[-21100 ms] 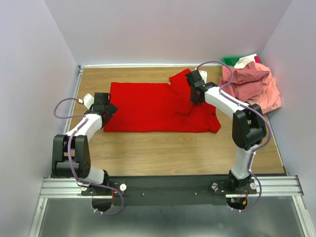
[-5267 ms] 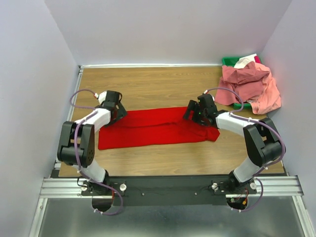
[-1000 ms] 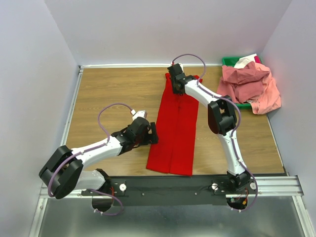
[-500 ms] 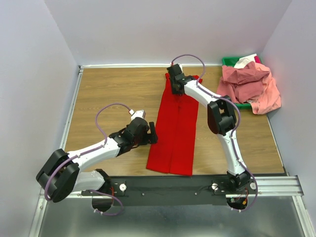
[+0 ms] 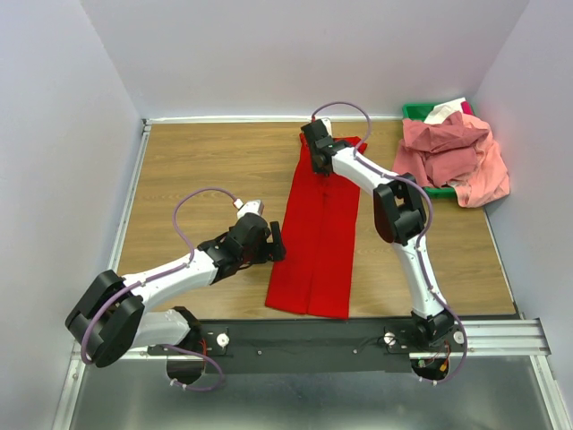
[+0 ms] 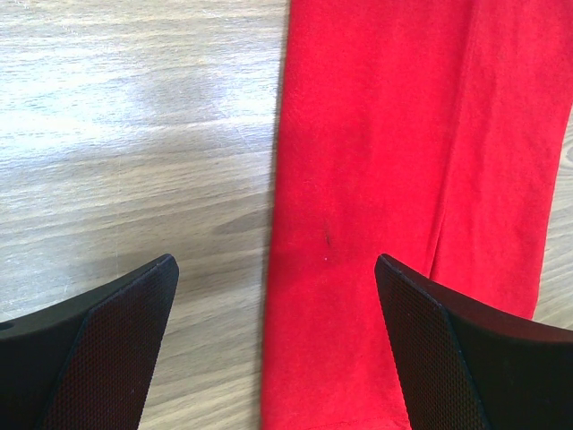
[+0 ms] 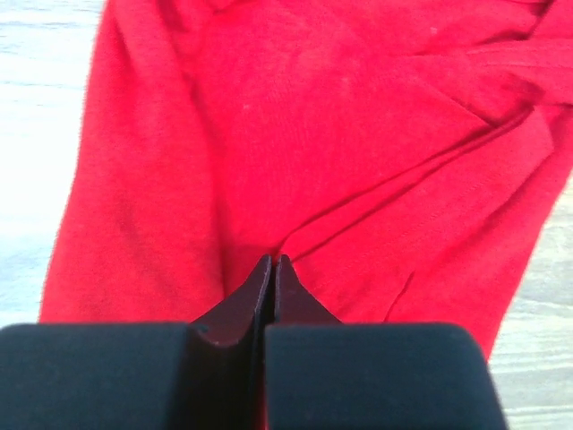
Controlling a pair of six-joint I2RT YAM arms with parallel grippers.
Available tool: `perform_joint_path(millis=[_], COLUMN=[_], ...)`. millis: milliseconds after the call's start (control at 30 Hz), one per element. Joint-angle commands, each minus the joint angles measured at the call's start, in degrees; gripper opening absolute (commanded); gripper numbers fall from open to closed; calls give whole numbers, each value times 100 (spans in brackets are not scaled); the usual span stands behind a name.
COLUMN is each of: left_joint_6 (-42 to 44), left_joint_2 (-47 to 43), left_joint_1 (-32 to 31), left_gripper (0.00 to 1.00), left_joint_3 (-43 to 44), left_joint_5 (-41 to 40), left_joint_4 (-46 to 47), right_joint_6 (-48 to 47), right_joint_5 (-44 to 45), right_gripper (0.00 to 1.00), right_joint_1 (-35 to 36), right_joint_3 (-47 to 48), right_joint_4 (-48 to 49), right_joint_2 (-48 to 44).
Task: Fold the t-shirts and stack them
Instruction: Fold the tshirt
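Top external view: red t-shirt [image 5: 318, 233] lies as a long folded strip on tabletop [image 5: 206, 161], running far to near. Right fingers [image 7: 253, 288] closed, pinching cloth at the far end. Left fingers [image 6: 107, 345] spread wide over the strip's left edge, holding nothing. Risk: far end lifted with nothing pinned, so strip drags or layers splay. Salmon t-shirts [image 5: 452, 157] heaped over green bin [image 5: 416, 110]; count unclear. Tucked sleeves hidden.
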Motion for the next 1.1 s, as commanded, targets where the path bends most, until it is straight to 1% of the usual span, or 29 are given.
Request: perform_joint_path(millis=[0, 33, 200, 300, 467, 600, 800, 1067], left_joint_6=[19, 28, 19, 28, 11, 2, 19, 134], left_joint_2=[-41, -41, -59, -76, -138, -173, -164, -129], left_joint_1=[35, 35, 35, 35, 27, 35, 35, 35], left_gripper=[99, 99, 98, 99, 98, 99, 98, 99], left_joint_3=[-92, -92, -118, -136, -197, -224, -241, -127], left_joint_5=[-85, -76, -58, -58, -32, -15, 21, -6], left_joint_4=[95, 87, 104, 96, 113, 122, 175, 113], right_joint_6=[422, 502, 1134, 1862, 2444, 2559, 2858, 3209], right_joint_5=[518, 684, 923, 1054, 1160, 1195, 1547, 1556], right_gripper=[3, 1, 0, 1, 1, 2, 3, 11], right_joint_1=[48, 48, 48, 48, 48, 48, 48, 48], right_joint_3=[-167, -289, -773, -1186, -1582, -1740, -2180, -2672], right_joint_4=[-151, -151, -151, -125, -72, -28, 68, 95], right_joint_2=[-195, -231, -538, -819, -995, -1127, -1531, -1856])
